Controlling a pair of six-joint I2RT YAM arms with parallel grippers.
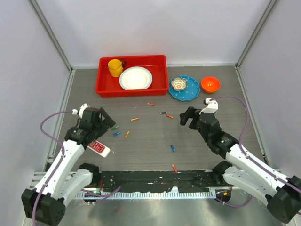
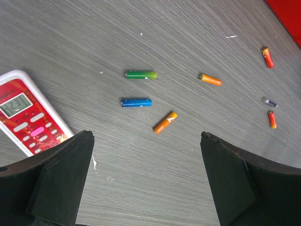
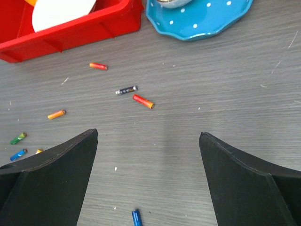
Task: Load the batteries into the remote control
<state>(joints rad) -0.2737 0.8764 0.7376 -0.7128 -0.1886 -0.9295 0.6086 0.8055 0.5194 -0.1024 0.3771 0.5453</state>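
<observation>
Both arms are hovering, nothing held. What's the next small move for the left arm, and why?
Probably move the left gripper back and down to the remote control, to grasp it: its jaws stand open and empty, and the remote control sits close by, button face up.
</observation>
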